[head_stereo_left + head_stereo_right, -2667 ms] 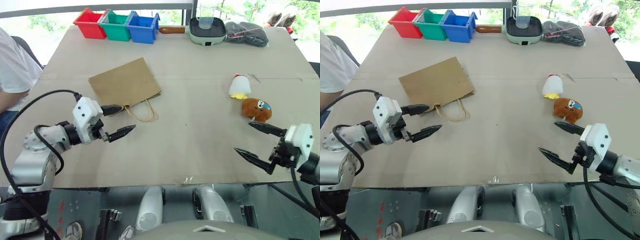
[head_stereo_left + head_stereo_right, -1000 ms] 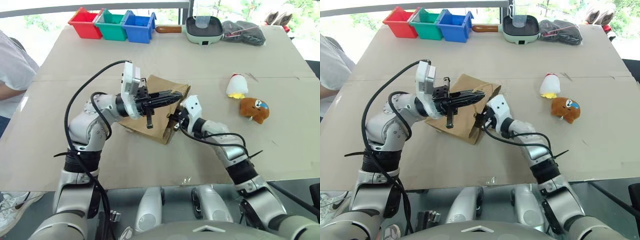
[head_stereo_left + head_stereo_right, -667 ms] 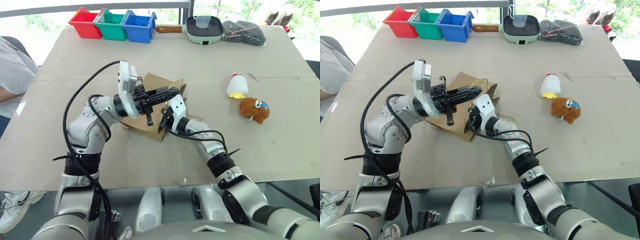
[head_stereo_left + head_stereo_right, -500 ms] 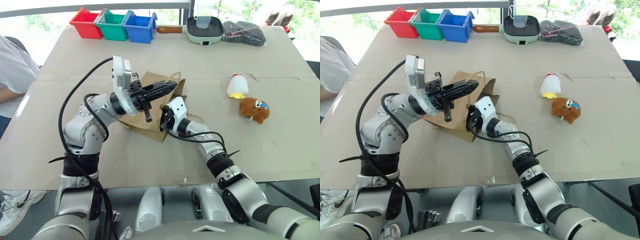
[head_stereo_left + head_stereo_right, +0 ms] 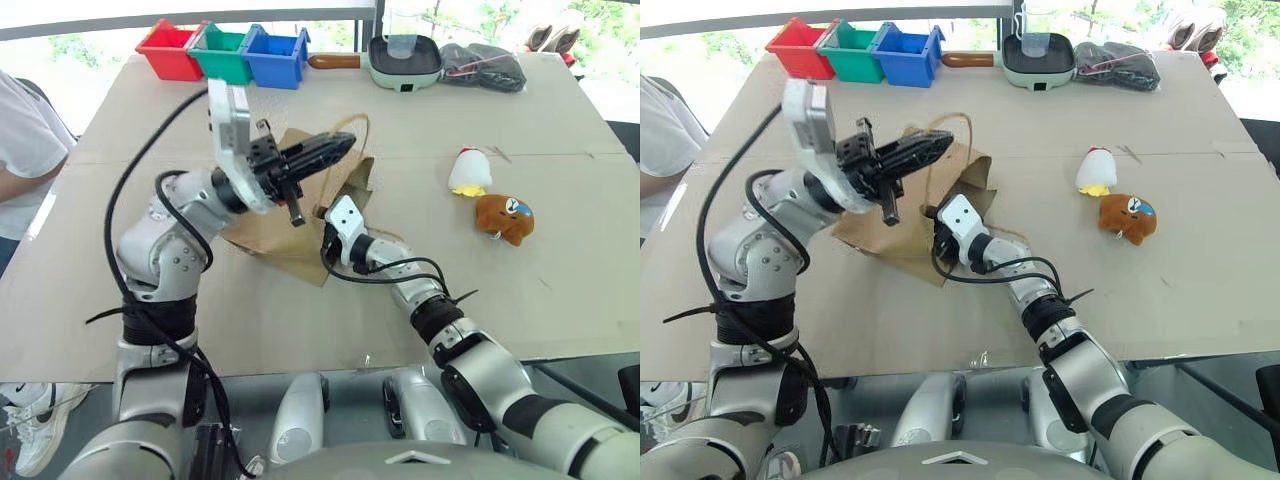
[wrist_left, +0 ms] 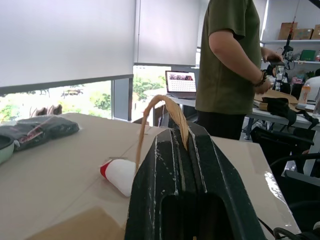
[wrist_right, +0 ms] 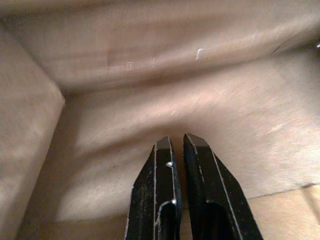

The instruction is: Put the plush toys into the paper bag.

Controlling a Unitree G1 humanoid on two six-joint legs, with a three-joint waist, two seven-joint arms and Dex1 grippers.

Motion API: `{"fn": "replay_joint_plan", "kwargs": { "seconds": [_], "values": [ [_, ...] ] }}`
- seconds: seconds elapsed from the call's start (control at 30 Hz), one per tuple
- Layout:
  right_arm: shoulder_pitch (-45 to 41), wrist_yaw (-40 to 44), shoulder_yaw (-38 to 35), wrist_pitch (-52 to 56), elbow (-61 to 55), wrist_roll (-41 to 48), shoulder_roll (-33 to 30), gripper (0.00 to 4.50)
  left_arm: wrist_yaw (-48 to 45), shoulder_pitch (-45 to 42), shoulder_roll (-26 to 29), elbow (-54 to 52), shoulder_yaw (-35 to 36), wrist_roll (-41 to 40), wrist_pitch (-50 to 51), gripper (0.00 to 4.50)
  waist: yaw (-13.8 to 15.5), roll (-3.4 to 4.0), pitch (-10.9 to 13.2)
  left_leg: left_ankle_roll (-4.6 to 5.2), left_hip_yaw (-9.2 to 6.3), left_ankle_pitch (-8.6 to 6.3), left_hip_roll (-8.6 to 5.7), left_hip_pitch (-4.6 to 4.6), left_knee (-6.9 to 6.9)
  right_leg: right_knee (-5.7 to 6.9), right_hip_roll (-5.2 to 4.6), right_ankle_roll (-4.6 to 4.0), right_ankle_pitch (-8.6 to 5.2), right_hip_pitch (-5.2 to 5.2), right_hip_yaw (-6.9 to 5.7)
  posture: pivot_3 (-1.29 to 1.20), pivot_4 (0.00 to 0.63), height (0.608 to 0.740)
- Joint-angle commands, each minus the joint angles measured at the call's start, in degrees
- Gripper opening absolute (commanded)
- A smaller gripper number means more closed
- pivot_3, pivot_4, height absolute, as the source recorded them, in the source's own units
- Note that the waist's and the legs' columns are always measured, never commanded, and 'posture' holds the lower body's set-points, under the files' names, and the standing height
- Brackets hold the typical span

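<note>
Left pincer (image 5: 335,147), pressed together on a twisted handle (image 6: 160,107) of the paper bag (image 5: 285,225), has risen over the last second, lifting the bag's mouth off the worktop (image 5: 300,310) near its centre. Right pincer (image 7: 182,150), fingers closed on nothing, has pushed into the mouth; the right wrist view shows brown paper walls around it. Judged effect: the bag is being opened to receive toys, none yet inside. Count: two plush toys, a white chicken (image 5: 468,172) and a brown bear (image 5: 503,217), touching, toward the right edge; one bag; three coloured bins (image 5: 222,50) at the far left corner.
</note>
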Motion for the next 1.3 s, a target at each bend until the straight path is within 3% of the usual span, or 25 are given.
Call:
{"fn": "replay_joint_plan", "kwargs": {
  "seconds": [0.03, 0.3, 0.5, 0.63, 0.77, 0.8, 0.83, 1.07, 1.23, 1.3],
  "values": [
    [0.56, 1.45, 2.22, 3.45, 2.29, -2.71, 2.28, 0.12, 1.78, -3.1, -0.12, -0.45, 3.39, -1.55, -1.47, 0.0, -0.06, 0.0, 0.0, 0.0, 0.0, 0.0, 0.0, 0.0, 0.0, 0.0, 0.0, 0.0, 0.0, -0.01, 0.0, 0.0, 0.15, 0.74],
    [2.22, 2.87, -0.2, 4.37, -6.11, -1.04, 0.43, 0.12, 2.63, 1.35, 0.77, -1.49, 3.13, 3.29, -4.71, 0.0, -0.07, 0.02, 0.01, 0.0, 0.02, 0.0, 0.0, 0.01, -0.02, 0.02, 0.0, 0.0, 0.0, -0.03, 0.02, 0.0, 0.15, 0.74],
    [6.19, 9.16, -2.51, 21.65, -32.24, 6.15, -6.36, 0.12, 4.05, 3.55, -3.99, -0.65, 1.95, 6.01, -10.71, 0.0, 0.91, 0.06, 0.13, -0.01, -0.05, 0.0, -0.04, -0.25, 0.02, -0.08, -0.08, 0.0, 0.0, -0.13, -0.04, 0.0, 0.15, 0.74],
    [10.75, 9.67, -5.72, 34.31, -53.84, 10.12, -15.98, 1.92, 5.51, 1.02, -7.63, 1.99, 0.82, 5.88, -11.06, 0.0, 1.28, 0.05, 0.12, 0.0, -0.04, 0.0, -0.07, -0.27, 0.06, -0.16, -0.1, 0.01, 0.0, -0.1, -0.04, 0.0, 0.15, 0.74],
    [13.64, 6.08, -12.87, 44.89, -68.36, 13.71, -23.4, 3.56, 6.68, -2.82, -11.51, 5.19, 2.03, 2.9, -10.37, 0.0, 1.59, 0.03, 0.12, 0.01, -0.03, 0.0, -0.07, -0.29, 0.04, -0.23, -0.06, 0.02, 0.0, -0.08, -0.04, 0.0, 0.15, 0.74],
    [14.05, 5.98, -15.37, 48.71, -71.79, 16.23, -25.44, 4.17, 7.12, -3.92, -12.05, 5.97, 2.84, 1.9, -9.9, 0.0, 1.52, 0.05, 0.14, 0.01, -0.01, 0.0, -0.07, -0.3, 0.04, -0.24, -0.07, 0.02, 0.0, -0.09, -0.02, 0.0, 0.15, 0.74],
    [14.32, 5.76, -17.4, 51.61, -74.38, 18.27, -26.98, 4.43, 7.44, -4.63, -12.32, 6.46, 3.52, 1.1, -9.59, 0.0, 1.53, 0.05, 0.15, 0.01, 0.01, -0.01, -0.07, -0.3, 0.04, -0.26, -0.06, 0.02, 0.0, -0.09, -0.01, 0.0, 0.15, 0.74],
    [16.12, 3.04, -32.05, 68.95, -81.04, 23.86, -42.16, 4.43, 7.92, -0.78, -8.34, 3.97, 8.6, -5.01, -4.99, 0.0, 0.34, 0.11, 0.18, 0.02, -0.02, -0.01, -0.03, -0.3, -0.11, -0.43, -0.02, 0.02, 0.0, -0.08, -0.02, 0.0, 0.15, 0.74],
    [19.21, 1.04, -35.98, 71.25, -76.68, 22.79, -48.46, 4.43, 8.65, 6.13, -6.99, -1.94, 7.06, -4.14, -4.52, 0.0, 0.38, 0.08, 0.2, 0.02, 0.07, -0.01, -0.04, -0.34, -0.2, -0.7, -0.07, 0.02, 0.0, -0.04, 0.05, 0.0, 0.15, 0.74],
    [20.7, 0.4, -30.88, 70.57, -72.29, 18.24, -52.72, 4.43, 9.61, 7.16, -7.71, -3.61, 6.12, -4.06, -4.75, 0.0, 0.47, 0.06, 0.21, 0.02, 0.07, -0.01, -0.06, -0.36, -0.16, -0.69, -0.08, 0.03, 0.0, -0.05, 0.05, 0.0, 0.15, 0.74]
  ]
}}
